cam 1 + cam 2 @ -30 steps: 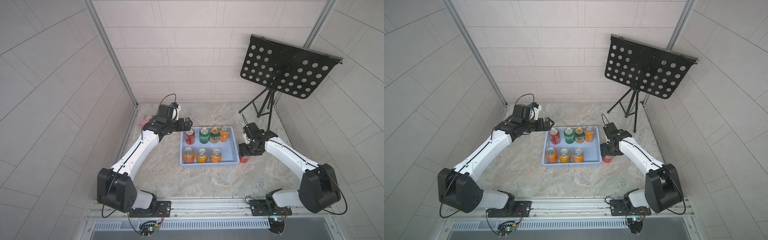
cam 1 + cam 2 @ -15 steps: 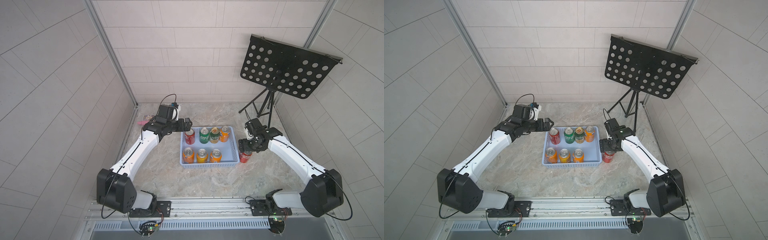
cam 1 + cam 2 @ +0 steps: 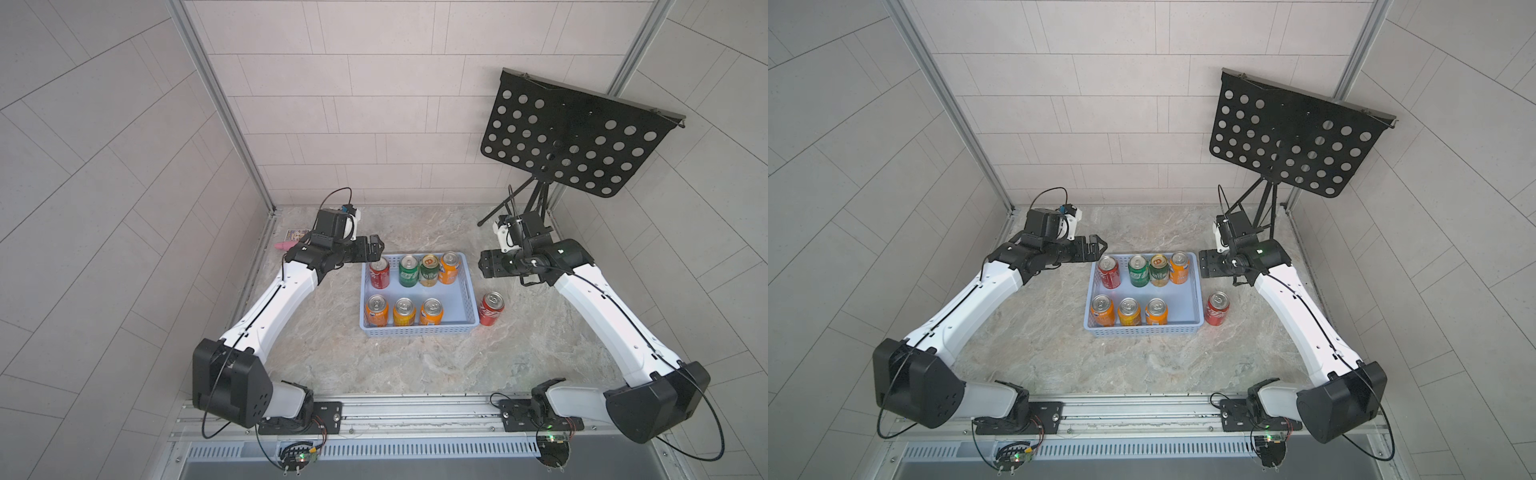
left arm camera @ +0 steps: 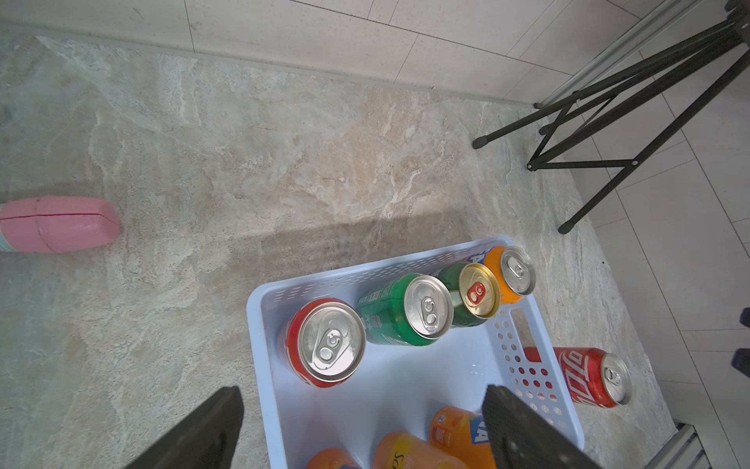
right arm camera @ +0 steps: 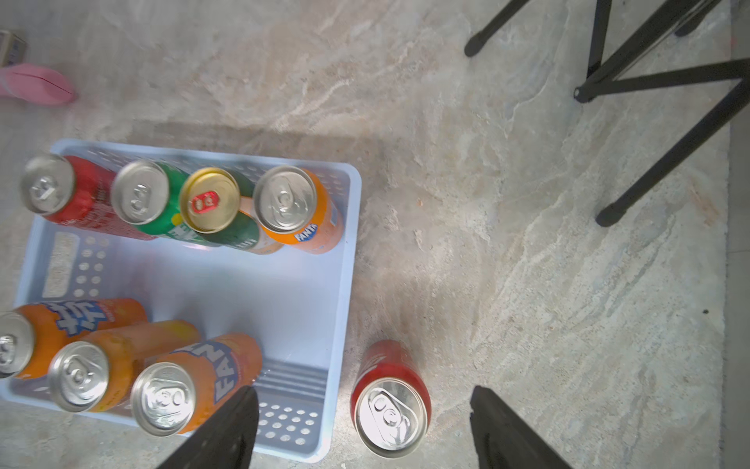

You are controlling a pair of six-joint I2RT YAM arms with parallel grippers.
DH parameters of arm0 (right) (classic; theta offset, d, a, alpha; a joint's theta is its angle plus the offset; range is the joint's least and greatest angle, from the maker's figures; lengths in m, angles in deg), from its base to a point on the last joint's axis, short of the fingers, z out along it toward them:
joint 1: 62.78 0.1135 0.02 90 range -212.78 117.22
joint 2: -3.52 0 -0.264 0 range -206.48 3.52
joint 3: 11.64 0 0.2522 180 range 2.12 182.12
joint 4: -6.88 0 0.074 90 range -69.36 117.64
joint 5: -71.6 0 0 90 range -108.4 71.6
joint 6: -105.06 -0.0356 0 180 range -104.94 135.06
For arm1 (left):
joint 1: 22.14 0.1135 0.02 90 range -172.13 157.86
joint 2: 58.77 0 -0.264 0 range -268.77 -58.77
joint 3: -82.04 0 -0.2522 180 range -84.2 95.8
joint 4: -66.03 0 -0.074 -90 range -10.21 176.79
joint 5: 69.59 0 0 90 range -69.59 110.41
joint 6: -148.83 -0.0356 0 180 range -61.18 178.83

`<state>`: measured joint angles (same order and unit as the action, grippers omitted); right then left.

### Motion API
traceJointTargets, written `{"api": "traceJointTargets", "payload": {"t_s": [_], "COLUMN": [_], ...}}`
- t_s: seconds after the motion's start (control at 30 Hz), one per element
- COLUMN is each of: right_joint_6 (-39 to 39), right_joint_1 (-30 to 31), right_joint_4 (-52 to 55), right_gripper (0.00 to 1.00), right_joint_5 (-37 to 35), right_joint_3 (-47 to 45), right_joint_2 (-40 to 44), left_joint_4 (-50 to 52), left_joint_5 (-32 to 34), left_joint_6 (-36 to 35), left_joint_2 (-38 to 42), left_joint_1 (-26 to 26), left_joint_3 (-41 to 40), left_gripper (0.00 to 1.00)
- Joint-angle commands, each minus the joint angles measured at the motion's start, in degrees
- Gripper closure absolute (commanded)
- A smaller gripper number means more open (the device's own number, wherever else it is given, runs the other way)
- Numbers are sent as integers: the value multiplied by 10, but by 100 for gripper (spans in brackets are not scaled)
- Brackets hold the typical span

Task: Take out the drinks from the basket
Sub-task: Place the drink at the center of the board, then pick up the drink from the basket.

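The pale blue basket (image 3: 415,331) (image 3: 1144,331) sits mid-table with several drinks standing in it. Its back row holds a red can (image 3: 379,272), two green cans (image 3: 408,270) and an orange one (image 3: 449,267); three orange cans (image 3: 404,311) fill the front row. One red can (image 3: 491,308) (image 3: 1217,308) (image 5: 391,406) stands on the table just right of the basket. My right gripper (image 3: 482,266) (image 5: 363,390) hangs open above and behind that can, not touching it. My left gripper (image 3: 376,249) (image 4: 362,392) is open and empty over the basket's back left corner, near the red can (image 4: 326,343).
A black perforated music stand (image 3: 582,141) rises at the back right, with its tripod legs (image 5: 608,85) on the table behind my right arm. A pink wand-shaped object (image 3: 284,245) (image 4: 57,225) and a small card (image 3: 297,235) lie at the far left wall.
My right gripper has let go of the red can on the table beside the basket, then risen and drawn back from it. The left arm has barely moved.
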<state>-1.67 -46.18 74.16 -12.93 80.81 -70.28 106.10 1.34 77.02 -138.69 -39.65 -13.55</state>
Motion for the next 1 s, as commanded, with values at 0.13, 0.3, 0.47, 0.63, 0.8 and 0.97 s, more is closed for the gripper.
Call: {"api": "traceJointTargets", "payload": {"t_s": [0.13, 0.3, 0.47, 0.63, 0.8, 0.97], "right_joint_6": [-8, -16, -20, -26, -27, -34], "right_joint_1": [12, 29, 65, 86, 86, 109], "right_joint_4": [-35, -32, -37, -64, -46, -27], "right_gripper": [15, 17, 18, 18, 19, 21], "right_joint_5": [38, 47, 46, 51, 37, 57], "right_joint_3": [38, 67, 83, 67, 89, 88], "right_joint_2": [-8, -52, -97, -123, -160, -174], "left_joint_4": [-9, 3, 10, 20, 30, 46], "left_joint_5": [2, -6, 13, 38, 46, 62], "left_joint_6": [5, 8, 8, 1, 0, -4], "left_joint_2": [9, -7, -14, -11, -17, -28], "left_joint_1": [-2, -3, -3, -2, -2, -2], "left_joint_3": [-10, 1, 3, 2, 9, 20], "left_gripper": [0, 0, 0, 0, 0, 0]}}
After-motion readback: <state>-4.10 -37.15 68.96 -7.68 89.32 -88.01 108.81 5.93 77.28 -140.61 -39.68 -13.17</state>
